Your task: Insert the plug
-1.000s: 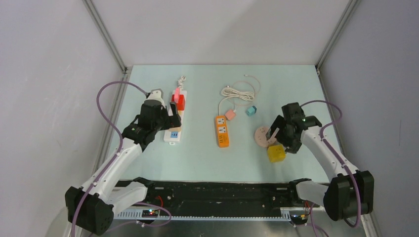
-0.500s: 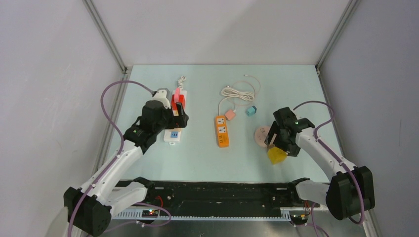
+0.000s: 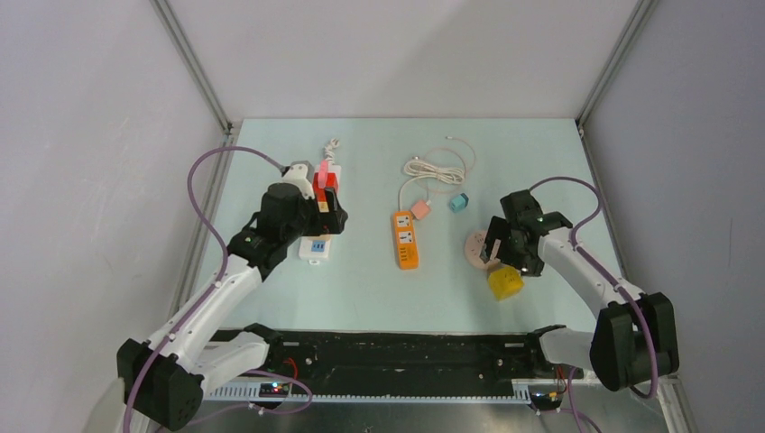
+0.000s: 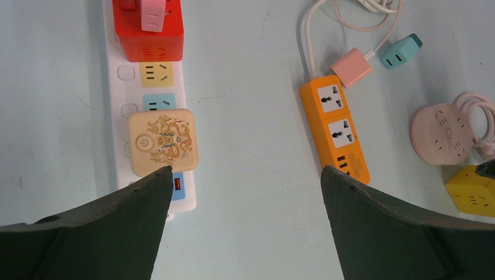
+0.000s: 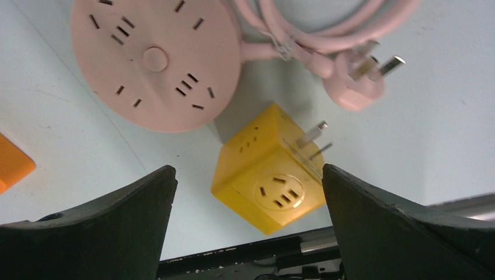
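While above the white power strip (image 4: pixel 117 125) toward the tabletop's (image 3: pixel 361 289) left edge, left gripper (image 4: pixel 246 172): jaws wide, empty.
Right gripper (image 5: pixel 248 169): wide, empty, above yellow cube (image 5: pixel 265 181).

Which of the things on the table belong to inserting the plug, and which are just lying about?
Likely the job: yellow cube plug, pink round socket, white strip.
Just lying about: orange strip, pink charger, teal adapter, red cube.

Yellow cube (image 5: pixel 265 178), orange strip (image 4: pixel 334 125)
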Tool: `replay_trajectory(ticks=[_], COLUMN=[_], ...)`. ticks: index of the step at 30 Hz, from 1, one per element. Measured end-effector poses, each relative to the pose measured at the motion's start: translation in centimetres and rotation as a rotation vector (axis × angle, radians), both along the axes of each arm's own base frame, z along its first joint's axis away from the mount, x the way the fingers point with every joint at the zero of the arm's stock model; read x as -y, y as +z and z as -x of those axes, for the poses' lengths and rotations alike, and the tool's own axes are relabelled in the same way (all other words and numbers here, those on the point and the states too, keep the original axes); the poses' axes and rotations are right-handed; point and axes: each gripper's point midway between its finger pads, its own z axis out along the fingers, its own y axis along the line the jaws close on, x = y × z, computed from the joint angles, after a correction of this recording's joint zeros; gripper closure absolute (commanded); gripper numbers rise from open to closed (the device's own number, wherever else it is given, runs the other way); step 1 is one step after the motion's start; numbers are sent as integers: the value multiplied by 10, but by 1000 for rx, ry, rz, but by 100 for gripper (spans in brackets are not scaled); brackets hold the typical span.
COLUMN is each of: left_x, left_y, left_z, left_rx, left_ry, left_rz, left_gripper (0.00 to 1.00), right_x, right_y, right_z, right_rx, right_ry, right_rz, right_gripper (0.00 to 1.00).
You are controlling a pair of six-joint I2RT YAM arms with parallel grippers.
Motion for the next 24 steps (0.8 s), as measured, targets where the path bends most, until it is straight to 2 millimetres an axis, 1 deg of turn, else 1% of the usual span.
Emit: replay_trajectory(ticks=[3,6,9,12,19,20,22,23,24], left_x=[0,0,0,-1,0,0,0,0,1], left_y=[0,1,0,-3,-7,-7,-7,-7,-7], left_z=[0,-1,-2,-3,-3,-3,-3,-3,-4], left_rx=[2,6,6,-1,-14,-14,-12,-13,-12], left_ry=[-5,-5,1,4,3,3,2,2,1], left_rz=[-4,-4,-7,-13,-18,-18,-18,-17,-17], left_gripper=[0,0,0,1,0,0,0,0,0], right_x=[-5,-15,-26,-34,-38,-38,-38,-38,-38], right_y=[0,0,-7,-14,-18,-18,-18,-19,-19], right_z=[-7,-6,0,11,32,34,39,41,43], right_rx=[14,11,-30,-79,-145,-150,-163,-166,-170], right_ry=[60,132,190,225,206,197,186,178,169], right_rz=[-41,-68,-81,-67,-21,-13,4,15,22], right_gripper=[1,1,1,0,1,1,7,13,16])
